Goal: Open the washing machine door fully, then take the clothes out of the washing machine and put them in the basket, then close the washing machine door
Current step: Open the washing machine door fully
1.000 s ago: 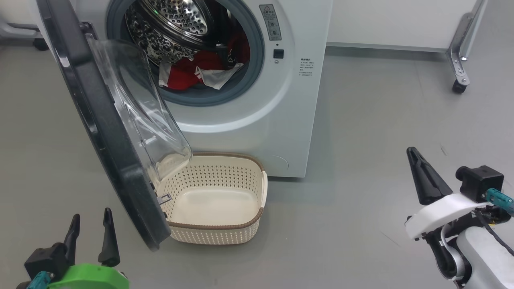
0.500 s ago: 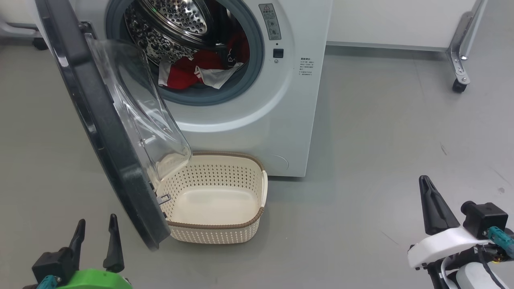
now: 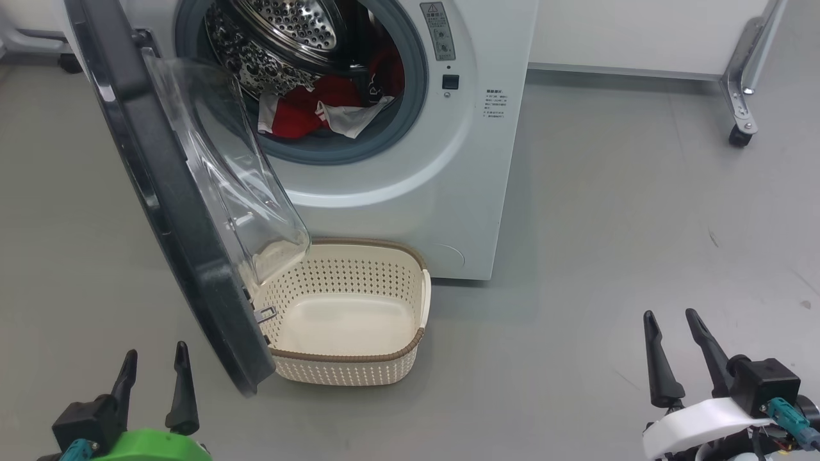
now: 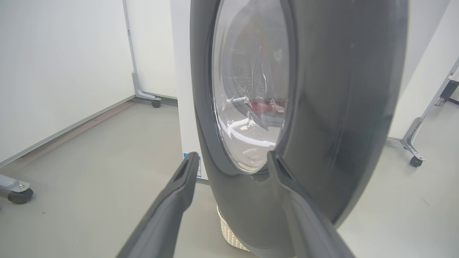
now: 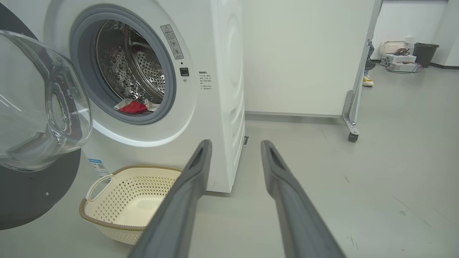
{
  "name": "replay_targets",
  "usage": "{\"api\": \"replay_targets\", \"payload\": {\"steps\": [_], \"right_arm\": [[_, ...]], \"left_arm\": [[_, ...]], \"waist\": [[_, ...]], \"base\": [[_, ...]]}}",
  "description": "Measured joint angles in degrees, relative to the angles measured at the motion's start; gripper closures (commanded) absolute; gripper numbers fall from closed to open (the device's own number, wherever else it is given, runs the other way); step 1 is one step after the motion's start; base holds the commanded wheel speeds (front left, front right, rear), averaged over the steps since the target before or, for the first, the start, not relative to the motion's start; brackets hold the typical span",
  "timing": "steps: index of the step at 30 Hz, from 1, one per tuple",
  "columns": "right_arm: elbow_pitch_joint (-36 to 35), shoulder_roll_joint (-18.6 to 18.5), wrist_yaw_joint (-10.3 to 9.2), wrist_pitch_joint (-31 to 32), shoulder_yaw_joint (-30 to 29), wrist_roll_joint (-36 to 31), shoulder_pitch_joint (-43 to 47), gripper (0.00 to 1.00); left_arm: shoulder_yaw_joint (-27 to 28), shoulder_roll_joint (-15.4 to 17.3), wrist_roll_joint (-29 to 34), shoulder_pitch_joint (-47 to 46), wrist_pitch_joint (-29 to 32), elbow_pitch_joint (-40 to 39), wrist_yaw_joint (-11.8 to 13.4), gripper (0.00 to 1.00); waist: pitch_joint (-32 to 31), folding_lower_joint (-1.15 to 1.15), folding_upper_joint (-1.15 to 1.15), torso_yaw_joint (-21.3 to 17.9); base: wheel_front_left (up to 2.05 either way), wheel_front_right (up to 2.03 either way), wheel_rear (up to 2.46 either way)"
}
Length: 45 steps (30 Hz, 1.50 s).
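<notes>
The white washing machine point(image 3: 410, 160) stands with its washing machine door point(image 3: 166, 211) swung out to the left, black rim edge-on and glass bowl point(image 3: 237, 173) bulging over the basket. Red and white clothes point(image 3: 307, 109) lie in the steel drum, also seen as clothes point(image 5: 132, 106). The cream basket point(image 3: 359, 355) sits empty on the floor in front of the machine. My left gripper point(image 3: 156, 352) is open at the lower left, just outside the door's rim point(image 4: 340, 107). My right gripper point(image 3: 671, 315) is open and empty at the lower right, well away from the machine.
A wheeled metal frame leg with a castor point(image 3: 740, 134) stands at the far right by a white partition. Another castor point(image 4: 19, 195) is off to the left. A person's shoe point(image 5: 367, 80) and bins point(image 5: 425, 53) are far behind. Grey floor stretches to the right of the machine.
My right gripper has opened from shut and drawn back lower in the head view. The head camera has shifted slightly. Door, clothes and basket stay put.
</notes>
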Motion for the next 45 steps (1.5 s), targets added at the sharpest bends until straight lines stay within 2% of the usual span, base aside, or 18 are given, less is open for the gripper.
{"api": "replay_targets", "payload": {"steps": [22, 45], "right_arm": [[-3.08, 4.08, 0.0, 0.0, -2.41, -4.79, 2.91, 0.0], [-3.68, 6.11, 0.11, 0.0, -4.36, -6.61, 4.29, 0.0]], "left_arm": [[-0.03, -0.13, 0.0, 0.0, 0.0, -0.01, 0.0, 0.0], [0.12, -0.19, -0.01, 0.0, 0.0, 0.01, -0.01, 0.0]], "waist": [[0.64, 0.0, 0.0, 0.24], [0.57, 0.0, 0.0, 0.43]], "base": [[0.0, 0.0, 0.0], [0.0, 0.0, 0.0]]}}
